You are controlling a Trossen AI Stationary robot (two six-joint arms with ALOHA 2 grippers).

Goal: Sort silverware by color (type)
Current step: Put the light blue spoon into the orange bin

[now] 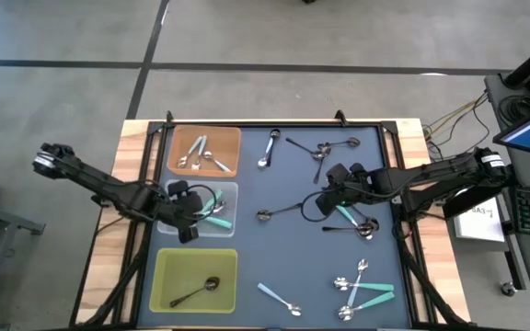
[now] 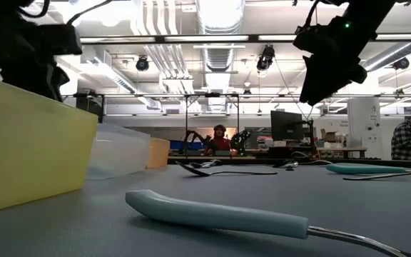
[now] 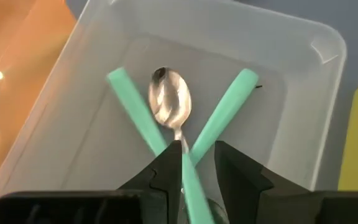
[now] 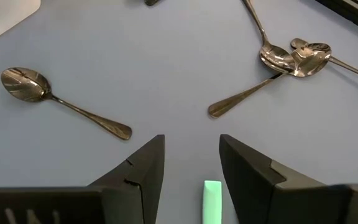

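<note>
Glossy metal spoon bowl [image 3: 169, 102] w/ matt teal plastic-looking handles [image 3: 222, 113], inside smooth translucent plastic tray [image 3: 303, 74]; dark polished-metal spoon [image 4: 61, 102] on matt blue-grey mat [image 4: 166, 74]; bare wood table edge [image 1: 134, 138].

Trays: three, namely one orange tray [image 1: 231, 138], one clear tray [image 1: 229, 191] and one yellow-green tray [image 1: 168, 271].

In the orange tray: pale-blue-handled spoons [image 1: 198, 154], about three; they overlap, so the count is unsure.
In the clear tray: three teal-handled spoons [image 3: 225, 112].
In the yellow-green tray: one dark spoon [image 1: 196, 291].

Loose teal-handled: four. One mid-right, one near centre, two in the near-right pile.
Loose dark: one centre, one mid-right, roughly three in the far cluster.
Loose silver: one far.
Loose pale-blue-handled: at least one in the near-right pile.

People [image 2: 220, 135] in the room behind: two.
</note>
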